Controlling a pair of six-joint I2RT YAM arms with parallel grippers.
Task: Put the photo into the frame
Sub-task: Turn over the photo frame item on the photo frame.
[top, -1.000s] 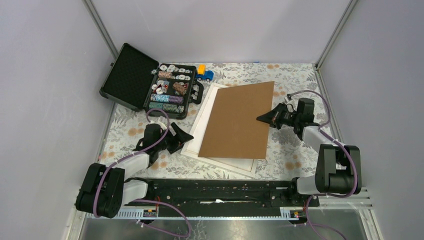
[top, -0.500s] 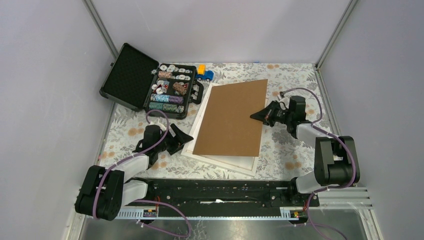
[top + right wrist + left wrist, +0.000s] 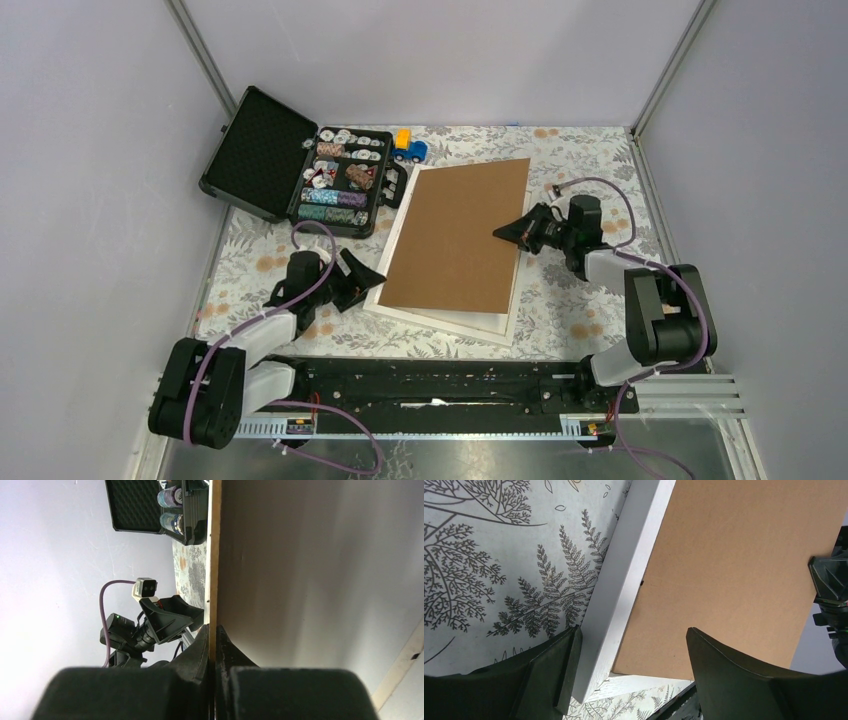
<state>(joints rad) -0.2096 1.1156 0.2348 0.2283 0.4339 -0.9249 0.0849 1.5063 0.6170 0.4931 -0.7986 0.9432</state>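
The white frame (image 3: 445, 321) lies flat on the flowered cloth, and a plain brown backing board (image 3: 455, 240) covers most of it. My right gripper (image 3: 507, 232) is shut on the board's right edge, the thin edge (image 3: 215, 555) pinched between the jaws of that gripper (image 3: 212, 640). My left gripper (image 3: 355, 283) stands open at the frame's near left corner. In the left wrist view its fingers (image 3: 555, 672) straddle the white rail (image 3: 624, 595), with the board (image 3: 734, 565) just beyond. The photo shows in no view.
An open black case (image 3: 255, 150) with trays of poker chips (image 3: 340, 180) sits at the back left. A small blue and yellow toy truck (image 3: 408, 148) stands behind the frame. Grey walls close in on both sides.
My right gripper has carried the brown board leftward, and it now lies more squarely over the frame. The left arm has barely moved.
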